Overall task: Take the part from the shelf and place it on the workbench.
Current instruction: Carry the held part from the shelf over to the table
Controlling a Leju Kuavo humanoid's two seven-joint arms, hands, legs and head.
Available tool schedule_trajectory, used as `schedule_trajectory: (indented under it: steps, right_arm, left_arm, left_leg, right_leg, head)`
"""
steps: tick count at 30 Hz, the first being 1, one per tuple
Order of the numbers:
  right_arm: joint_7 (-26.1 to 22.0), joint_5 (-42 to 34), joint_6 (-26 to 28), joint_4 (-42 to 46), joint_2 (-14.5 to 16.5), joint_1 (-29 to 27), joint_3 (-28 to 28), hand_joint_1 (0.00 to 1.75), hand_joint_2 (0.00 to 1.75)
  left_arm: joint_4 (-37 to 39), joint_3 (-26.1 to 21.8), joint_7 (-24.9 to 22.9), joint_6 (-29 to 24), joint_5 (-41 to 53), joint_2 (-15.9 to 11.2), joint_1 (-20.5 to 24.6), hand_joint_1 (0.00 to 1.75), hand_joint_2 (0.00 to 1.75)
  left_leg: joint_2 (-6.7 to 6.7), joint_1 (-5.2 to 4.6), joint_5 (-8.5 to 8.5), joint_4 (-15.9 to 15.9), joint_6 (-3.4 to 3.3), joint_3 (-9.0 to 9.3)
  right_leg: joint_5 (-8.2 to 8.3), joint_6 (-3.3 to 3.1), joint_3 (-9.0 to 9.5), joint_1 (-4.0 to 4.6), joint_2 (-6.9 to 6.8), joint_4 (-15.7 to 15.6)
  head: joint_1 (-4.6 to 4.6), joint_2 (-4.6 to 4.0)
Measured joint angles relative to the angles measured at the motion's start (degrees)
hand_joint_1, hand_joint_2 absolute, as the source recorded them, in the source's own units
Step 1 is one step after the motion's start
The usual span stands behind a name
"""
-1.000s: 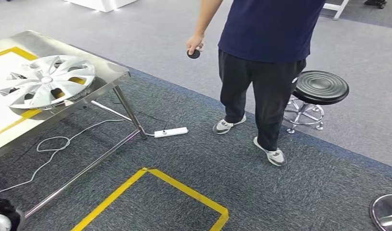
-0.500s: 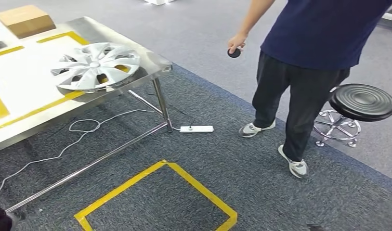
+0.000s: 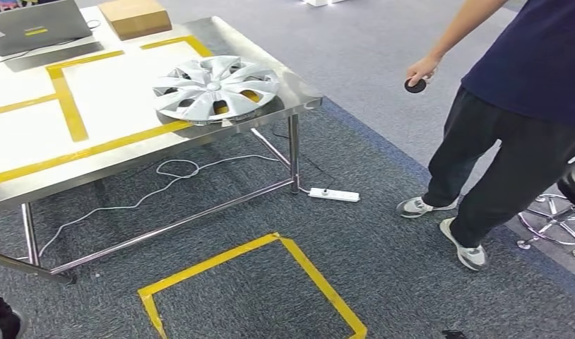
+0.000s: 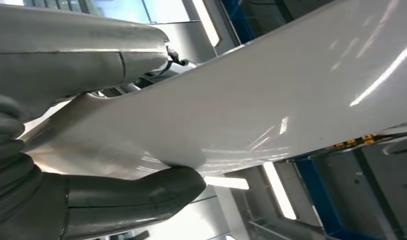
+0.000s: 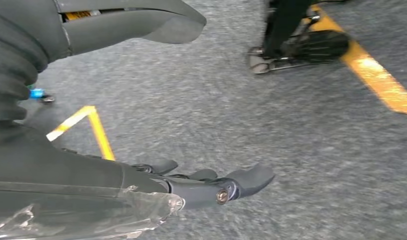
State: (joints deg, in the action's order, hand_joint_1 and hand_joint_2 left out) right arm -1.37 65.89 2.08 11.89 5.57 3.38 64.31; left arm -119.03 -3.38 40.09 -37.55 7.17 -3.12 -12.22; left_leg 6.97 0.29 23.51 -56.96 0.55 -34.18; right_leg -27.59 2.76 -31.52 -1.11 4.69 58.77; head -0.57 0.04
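Where the head view looks down, a silver spoked plastic wheel cover (image 3: 215,88) lies on the steel bench (image 3: 129,106) at eleven o'clock. Left wrist view: the left hand (image 4: 91,130) grips a glossy white curved panel (image 4: 271,95). Right wrist view: the right hand (image 5: 156,125) hangs open above grey carpet (image 5: 291,150).

A workshop or test lab: a steel worktop (image 3: 299,95) marked with yellow tape carries a silver wheel cover (image 3: 215,87). Below it, grey carpet (image 3: 383,247) bears a taped yellow square (image 3: 306,272); beside its leg lies a power strip (image 3: 334,195).
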Motion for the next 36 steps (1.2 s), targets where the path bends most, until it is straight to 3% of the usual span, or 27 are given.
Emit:
schedule_trajectory:
  steps: [1,3,4,6,8,9,11,12,14,15,17,19,21,23,24,26,28,30,32,34,36]
  right_arm:
    - [0.1,0.4,-0.2,0.0,0.1,0.0,-0.1,0.00,1.75]
    - [0.1,1.8,-0.5,0.0,0.2,0.1,-0.8,0.00,1.75]
    - [0.0,2.3,-0.5,-0.1,0.3,0.0,-1.2,0.00,1.75]
    - [-0.3,2.3,-0.4,-0.1,0.4,-0.2,-1.8,0.00,1.75]
    - [-0.4,1.7,-0.6,-0.1,0.4,-0.3,-1.8,0.00,1.75]
    - [-0.3,1.4,-0.8,-0.1,0.4,-0.3,-1.8,0.00,1.75]
    - [0.0,1.2,-1.4,-0.1,0.4,-0.2,-1.8,0.00,1.75]
    - [0.3,1.1,-1.7,-0.1,0.4,-0.2,-1.8,0.00,1.75]
    - [1.0,1.1,-2.1,-0.1,0.4,-0.1,-1.8,0.00,1.75]
    - [1.3,1.1,-2.3,-0.1,0.5,-0.1,-1.8,0.00,1.75]
    - [1.4,0.9,-2.7,-0.1,0.6,0.0,-1.8,0.00,1.75]
    - [0.8,1.0,-3.2,-0.1,0.9,0.1,-1.8,0.00,1.75]
    - [0.4,1.2,-3.5,-0.1,1.0,0.0,-1.8,0.00,1.75]
    - [0.2,1.3,-3.5,-0.2,1.1,-0.3,-1.8,0.00,1.75]
    - [0.1,1.3,-3.5,-0.2,1.1,-0.4,-1.8,0.00,1.75]
    - [-0.1,1.1,-3.5,-0.2,1.1,-0.5,-1.8,0.00,1.75]
    - [-0.2,0.9,-3.5,-0.2,1.2,-0.5,-1.8,0.00,1.75]
    - [-0.2,0.9,-3.5,-0.3,1.4,-0.5,-1.8,0.00,1.75]
    - [-0.3,0.7,-3.5,-0.3,1.6,-0.5,-1.8,0.00,1.75]
    - [-0.6,0.6,-3.6,-0.3,1.8,-0.4,-1.8,0.00,1.75]
    - [-0.8,0.6,-3.7,-0.3,1.9,-0.5,-1.8,0.00,1.75]
  left_arm:
    - [0.0,-0.1,0.0,0.2,-0.3,-0.1,-0.2,1.75,1.75]
    - [0.0,-0.2,0.0,0.6,-0.7,-0.1,-0.5,1.75,1.75]
    - [0.0,-0.2,0.0,0.8,-0.9,-0.1,-0.5,1.75,1.75]
    - [0.1,-0.2,0.0,1.3,-1.9,-0.1,-0.5,1.75,1.75]
    - [0.3,-0.3,0.0,2.2,-3.3,0.0,-0.5,1.75,1.75]
    - [0.3,-0.4,0.0,2.7,-3.8,0.0,-0.4,1.75,1.75]
    - [0.4,-0.6,0.0,3.4,-4.1,0.1,-0.1,1.75,1.75]
    - [0.4,-0.6,0.0,3.7,-4.1,0.1,0.2,1.75,1.75]
    - [0.4,-0.6,-0.1,4.1,-4.2,0.1,0.5,1.75,1.75]
    - [0.5,-0.7,-0.1,4.2,-4.2,0.1,0.5,1.75,1.75]
    - [0.5,-0.9,-0.3,4.3,-4.1,0.2,0.2,1.75,1.75]
    - [0.5,-1.2,-0.3,4.5,-4.1,0.2,0.1,1.75,1.75]
    - [0.5,-1.4,-0.3,4.7,-4.0,0.2,0.1,1.75,1.75]
    - [0.5,-1.4,-0.4,5.4,-4.6,0.3,0.0,1.75,1.75]
    - [0.5,-1.4,-0.5,6.0,-5.3,0.3,0.0,1.75,1.75]
    - [0.5,-1.5,-0.9,7.4,-6.8,0.4,-0.1,1.75,1.75]
    - [0.5,-1.5,-1.1,8.0,-7.3,0.4,-0.1,1.75,1.75]
    - [0.5,-1.5,-1.2,8.2,-7.6,0.5,-0.1,1.75,1.75]
    - [0.5,-1.7,-1.2,8.4,-7.7,0.5,-0.3,1.75,1.75]
    - [0.5,-1.9,-1.2,8.6,-7.6,0.6,-0.6,1.75,1.75]
    - [0.5,-2.2,-1.1,8.7,-7.2,0.6,-0.6,1.75,1.75]
  left_leg:
    - [0.64,0.13,-0.25,0.2,0.36,-0.20]
    - [-0.76,0.04,0.40,-0.7,0.95,-0.85]
    - [-2.36,-0.08,1.69,-2.7,1.15,-1.82]
    - [-5.43,-0.17,5.46,-9.9,1.45,-5.19]
    - [-6.24,-0.12,7.38,-15.8,1.50,-7.89]
    - [-6.36,-0.13,6.79,-15.9,1.41,-7.86]
    - [-7.39,-0.33,3.41,-10.3,0.97,-4.66]
    - [-8.84,-0.64,1.99,-6.2,0.68,-2.48]
    - [-10.91,-1.13,0.80,-1.0,0.01,0.23]
    - [-11.04,-1.32,0.95,-0.2,-0.22,0.48]
    - [-9.60,-1.16,0.79,0.1,-0.75,0.41]
    - [-8.29,-0.75,0.54,0.4,-1.31,0.55]
    - [-6.98,-0.47,0.46,0.5,-1.70,0.58]
    - [-5.38,-0.40,0.48,0.5,-1.83,0.57]
    - [-4.53,-0.37,0.48,0.4,-1.81,0.62]
    - [-2.80,-0.16,0.52,0.3,-1.56,0.80]
    - [-1.23,-0.04,0.61,0.0,-0.92,0.69]
    - [0.18,0.07,0.41,-0.1,-0.06,0.17]
    - [1.23,0.31,0.02,0.1,0.70,-0.23]
    - [-1.07,0.15,0.98,-1.3,1.24,-1.04]
    - [-4.91,-0.09,4.38,-7.5,1.60,-4.03]
  right_leg:
    - [0.12,-0.40,0.03,0.06,-0.64,0.1]
    - [0.35,-1.21,0.07,0.03,-2.03,-0.1]
    - [0.42,-1.58,0.08,0.00,-2.79,-0.2]
    - [0.34,-2.07,0.01,0.24,-4.43,-0.3]
    - [0.22,-2.25,0.00,0.48,-6.20,-0.3]
    - [0.18,-2.29,0.04,0.57,-7.04,-0.3]
    - [0.02,-2.26,0.29,0.71,-8.55,-0.3]
    - [-0.16,-2.11,0.45,0.89,-9.24,-0.2]
    - [-0.53,-1.68,0.67,1.25,-10.48,-0.2]
    - [-0.68,-1.44,0.81,1.41,-11.11,-0.2]
    - [-0.94,-0.94,1.13,1.42,-11.88,-0.4]
    - [-2.48,-0.25,0.22,1.16,-9.35,2.0]
    - [-5.85,0.29,-3.17,0.89,-5.87,8.9]
    - [-8.00,0.53,-6.79,0.82,-4.96,15.6]
    - [-7.48,0.58,-7.40,0.80,-4.89,16.2]
    - [-3.44,0.68,-5.34,0.57,-4.21,10.7]
    - [-0.34,0.91,-1.86,-0.07,-0.99,3.1]
    - [-0.07,0.60,-0.40,-0.36,1.14,0.3]
    - [0.05,-0.26,-0.23,-0.20,-0.06,0.2]
    - [0.22,-1.10,-0.09,-0.19,-1.59,0.0]
    - [0.16,-1.73,-0.02,-0.05,-3.31,-0.1]
  head:
    - [0.02,0.00]
    - [0.25,0.00]
    - [0.45,0.00]
    - [0.80,0.00]
    - [0.82,0.00]
    - [0.82,0.00]
    - [0.82,0.00]
    - [0.82,0.00]
    - [0.77,0.00]
    - [0.72,0.00]
    - [0.66,0.00]
    - [0.44,0.00]
    - [0.17,0.00]
    - [0.12,0.00]
    - [0.11,0.00]
    - [0.12,0.00]
    - [0.09,0.00]
    - [0.07,0.00]
    - [0.06,0.00]
    - [0.28,0.00]
    - [0.62,0.00]
